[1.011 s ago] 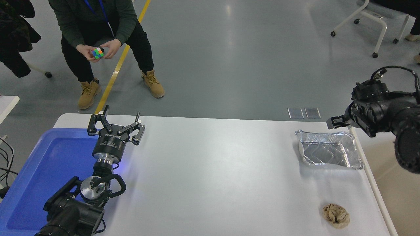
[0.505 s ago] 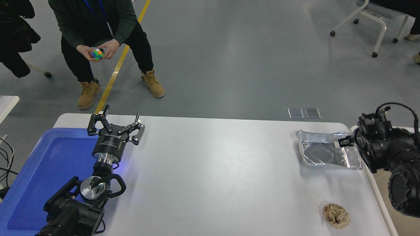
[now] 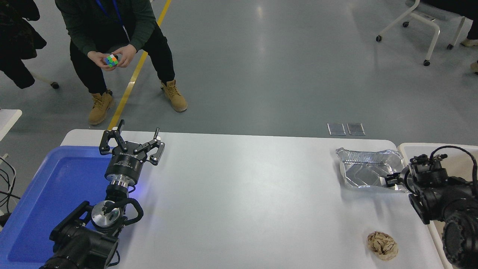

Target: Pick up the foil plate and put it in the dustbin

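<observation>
The foil plate, shiny and crinkled, lies on the white table near its far right corner. My right gripper comes in low from the right edge and sits at the plate's near right rim; its tip is small and dark against the foil. The dustbin, beige with a pale rim, stands just past the table's right edge, partly hidden behind my right arm. My left gripper is parked open at the far left, over the edge of a blue tray.
A blue tray covers the table's left end. A crumpled brown paper ball lies near the front right corner. A person crouches beyond the far side, turning a coloured cube. A wheeled chair stands at top right.
My right arm has come down and toward the camera, from above the plate's far right corner to its near right rim. The left arm has not moved.
</observation>
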Motion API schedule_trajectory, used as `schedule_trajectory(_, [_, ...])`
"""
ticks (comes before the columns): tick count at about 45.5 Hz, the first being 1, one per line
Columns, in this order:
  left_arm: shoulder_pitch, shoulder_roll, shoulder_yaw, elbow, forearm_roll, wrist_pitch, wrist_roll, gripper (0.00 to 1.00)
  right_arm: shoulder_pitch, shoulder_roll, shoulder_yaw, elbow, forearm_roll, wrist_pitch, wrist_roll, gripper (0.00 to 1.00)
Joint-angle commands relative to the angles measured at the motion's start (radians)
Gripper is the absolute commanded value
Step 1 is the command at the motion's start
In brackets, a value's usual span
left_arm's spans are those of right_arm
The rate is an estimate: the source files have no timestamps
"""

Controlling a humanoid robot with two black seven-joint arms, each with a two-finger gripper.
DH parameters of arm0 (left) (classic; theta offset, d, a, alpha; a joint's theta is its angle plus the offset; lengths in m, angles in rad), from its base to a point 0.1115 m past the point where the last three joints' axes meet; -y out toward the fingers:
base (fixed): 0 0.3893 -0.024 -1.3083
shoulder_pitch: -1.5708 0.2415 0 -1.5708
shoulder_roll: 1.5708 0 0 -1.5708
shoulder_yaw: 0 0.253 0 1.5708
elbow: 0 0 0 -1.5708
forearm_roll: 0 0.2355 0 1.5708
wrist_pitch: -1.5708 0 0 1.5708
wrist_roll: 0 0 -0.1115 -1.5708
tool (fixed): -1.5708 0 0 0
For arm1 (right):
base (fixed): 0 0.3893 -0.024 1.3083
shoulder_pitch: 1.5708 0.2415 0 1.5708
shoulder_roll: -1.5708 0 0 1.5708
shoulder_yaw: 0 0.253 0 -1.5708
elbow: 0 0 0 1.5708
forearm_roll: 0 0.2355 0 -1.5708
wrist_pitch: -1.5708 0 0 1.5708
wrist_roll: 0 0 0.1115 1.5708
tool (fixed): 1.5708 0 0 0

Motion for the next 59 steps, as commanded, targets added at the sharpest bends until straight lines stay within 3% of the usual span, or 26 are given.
schedule_trajectory(1, [-0.001, 0.000, 0.000, 0.000, 0.000, 0.001, 0.000, 0.99, 0.003, -0.007, 0.034, -0.019, 0.004, -0.004, -0.006, 1.00])
schedule_trajectory(23, [-0.001, 0.000, 0.000, 0.000, -0.002, -0.001, 0.000, 0.99, 0.009, 0.009, 0.045, -0.018, 0.004, -0.003, -0.011, 1.00])
schedule_trajectory(30, [-0.001, 0.000, 0.002, 0.000, 0.000, 0.001, 0.000, 0.99, 0.061, 0.005, 0.135, -0.012, 0.044, 0.074, -0.057, 1.00])
schedule_trajectory(40, [-0.001, 0.000, 0.002, 0.000, 0.000, 0.001, 0.000, 0.99, 0.121, 0.009, 0.355, -0.009, 0.053, 0.238, -0.204, 1.00])
schedule_trajectory(47, [-0.001, 0.000, 0.002, 0.000, 0.000, 0.001, 0.000, 0.99, 0.123, -0.007, 0.565, -0.013, 0.114, 0.309, -0.337, 1.00])
schedule_trajectory(53, [-0.001, 0.000, 0.002, 0.000, 0.000, 0.001, 0.000, 0.99, 0.149, -0.037, 0.798, -0.018, 0.148, 0.318, -0.469, 1.00])
schedule_trajectory(59, [-0.001, 0.000, 0.003, 0.000, 0.000, 0.001, 0.000, 0.99, 0.163, -0.057, 1.008, -0.024, 0.155, 0.296, -0.568, 1.00])
